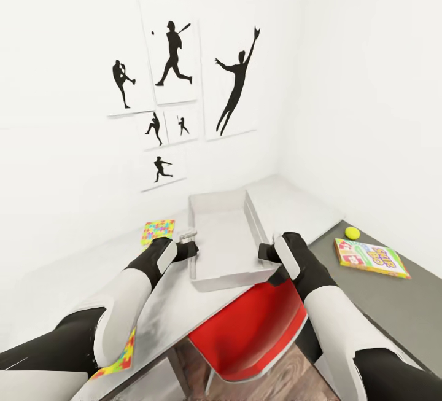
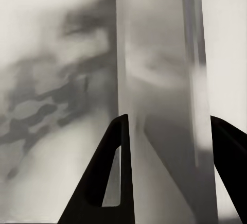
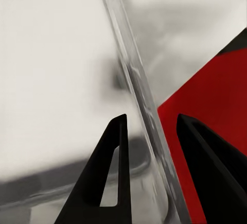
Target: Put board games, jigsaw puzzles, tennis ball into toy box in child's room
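While both grippers clamp its side walls, the toy box (image 1: 224, 247) sits tilted over the table (image 1: 294, 204) edge.
Left gripper (image 1: 188, 247) and right gripper (image 1: 266, 252) each pinch a wall; tennis ball (image 1: 352, 233) and board game (image 1: 371, 258) lie right of the box.

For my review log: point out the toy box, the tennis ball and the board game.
toy box (image 1: 221, 247), head view, bare grey floor.
tennis ball (image 1: 352, 233), head view, centre of ball.
board game (image 1: 371, 258), head view, printed lid.

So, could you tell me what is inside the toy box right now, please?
Nothing that shows: the toy box has a bare grey floor in the head view. Its near wall hides a thin strip of the floor behind it.
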